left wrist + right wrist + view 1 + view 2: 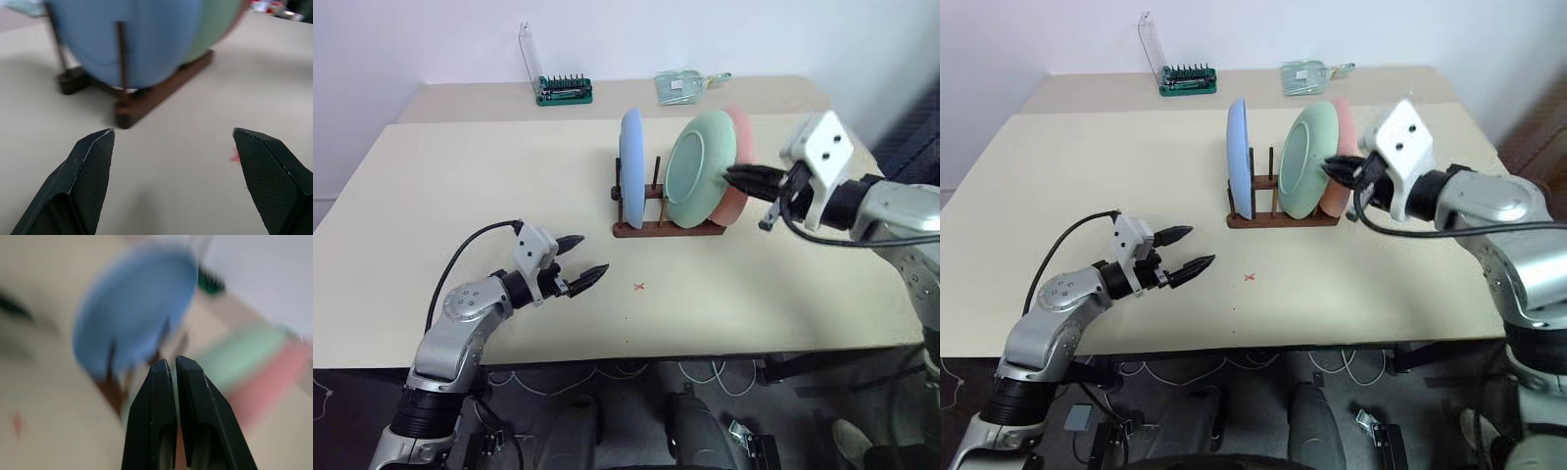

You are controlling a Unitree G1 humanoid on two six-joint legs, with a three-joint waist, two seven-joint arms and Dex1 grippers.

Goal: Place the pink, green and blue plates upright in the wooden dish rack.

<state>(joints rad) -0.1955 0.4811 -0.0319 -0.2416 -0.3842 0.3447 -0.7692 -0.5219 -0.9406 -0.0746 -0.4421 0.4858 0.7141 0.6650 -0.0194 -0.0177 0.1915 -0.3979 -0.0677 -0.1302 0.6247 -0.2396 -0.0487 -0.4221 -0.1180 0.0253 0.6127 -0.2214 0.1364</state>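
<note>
The 2 head views look forward and down over the tabletop [489,196] from above its near edge; both cover the wooden dish rack [668,229] and both arms. The left wrist view sits low and close, facing the wooden dish rack level between its claw's fingers [90,176]. The right wrist view looks along its fingers [156,421] at the blue plate [134,308], near.

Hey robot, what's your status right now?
Left gripper open, empty. Right gripper shut, empty. Blue plate, green plate, pink plate in rack.
</note>
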